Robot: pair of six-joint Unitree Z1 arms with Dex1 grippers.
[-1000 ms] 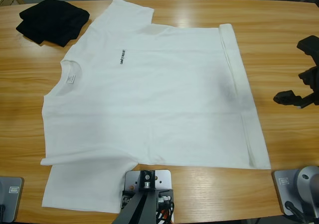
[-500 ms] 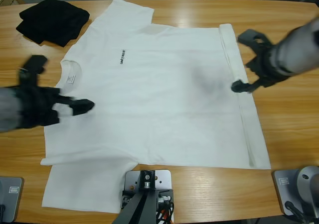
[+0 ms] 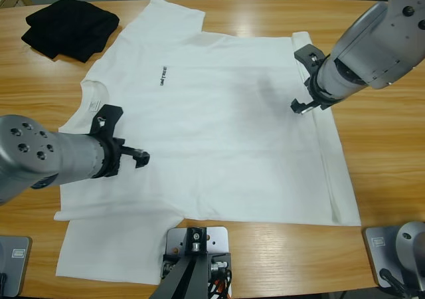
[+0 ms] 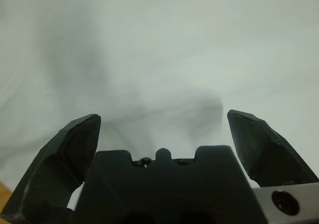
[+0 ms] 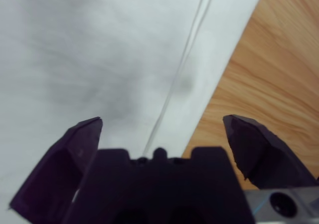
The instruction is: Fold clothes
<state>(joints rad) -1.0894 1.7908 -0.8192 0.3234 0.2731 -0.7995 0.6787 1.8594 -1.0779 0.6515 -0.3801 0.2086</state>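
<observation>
The left claw [image 3: 121,135] gapes wide and empty over the white T-shirt [image 3: 206,139], near its collar. The right claw [image 3: 304,78], equally wide and empty, hangs over the shirt's hem by the bare wooden surface [image 3: 385,146]. The shirt lies flat, its small dark chest lettering [image 3: 163,76] too small to read, a neck label [image 3: 95,104] inside the collar. The black garment [image 3: 70,26] sits bunched at the surface's far corner.

Both arms have swung in over the large white short-sleeved T-shirt [image 3: 206,126]. The left tool [image 3: 123,136], jaws spread, has pushed further in from the collar side onto the cloth. The right tool [image 3: 304,78], also spread, has moved inward above the hem.
</observation>
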